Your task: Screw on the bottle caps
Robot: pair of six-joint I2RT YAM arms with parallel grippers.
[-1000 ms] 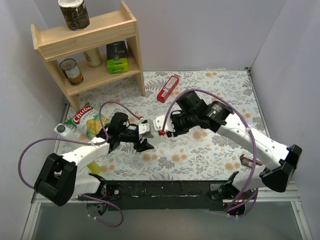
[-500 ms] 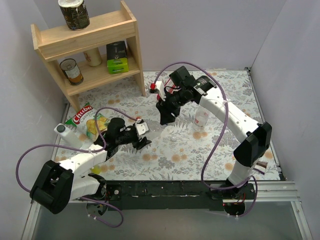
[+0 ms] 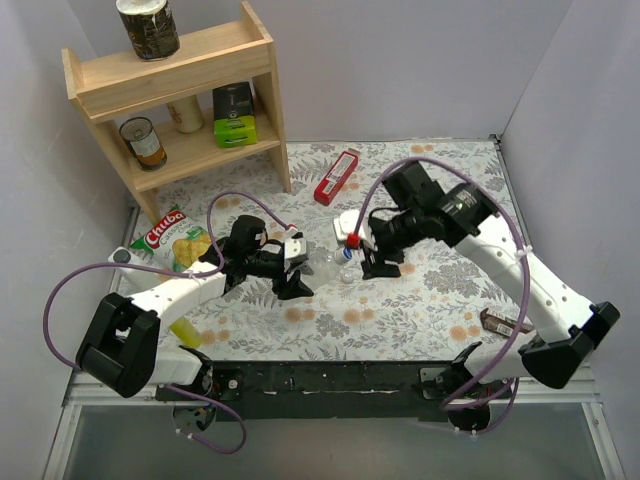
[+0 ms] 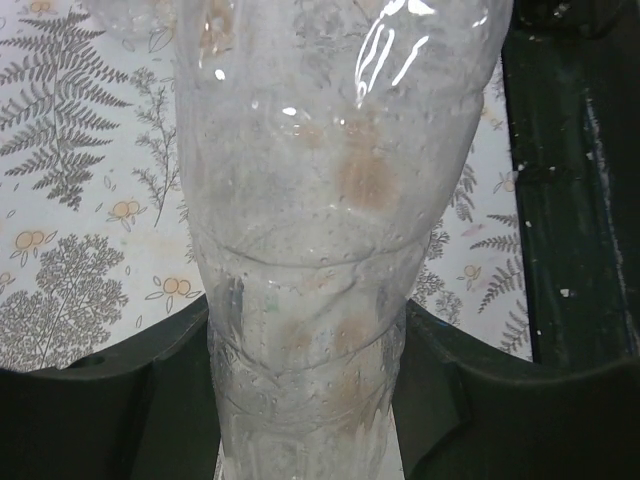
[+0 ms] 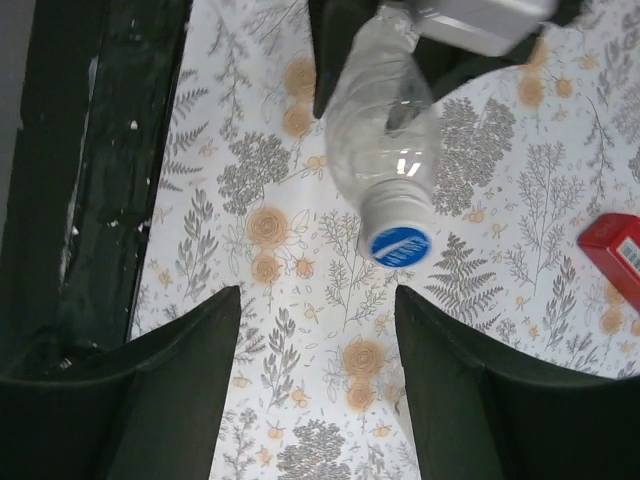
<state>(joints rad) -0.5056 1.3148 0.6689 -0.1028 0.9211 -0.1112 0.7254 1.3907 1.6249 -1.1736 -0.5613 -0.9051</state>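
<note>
A plain clear bottle (image 4: 300, 230) is clamped between the fingers of my left gripper (image 4: 305, 390), which is shut on its body. From above, the bottle (image 3: 325, 264) is held tilted well above the table, with its neck pointing up and right from the left gripper (image 3: 297, 273). A blue-and-white cap (image 5: 400, 244) sits on the bottle's (image 5: 385, 130) mouth. My right gripper (image 5: 318, 345) is open with only tablecloth between its fingers. It stands just off the capped end without touching it, to the bottle's right (image 3: 372, 266) from above.
A flat red box (image 3: 337, 176) lies behind the grippers, and its corner (image 5: 615, 255) shows in the right wrist view. A wooden shelf (image 3: 180, 100) with cans stands at the back left. A chips bag (image 3: 172, 240) lies at the left. A small dark object (image 3: 497, 321) lies near the right arm.
The right gripper has opened and let go at the bottle's neck end, swung away and come back beside the cap. The left gripper has kept its hold on the bottle.
</note>
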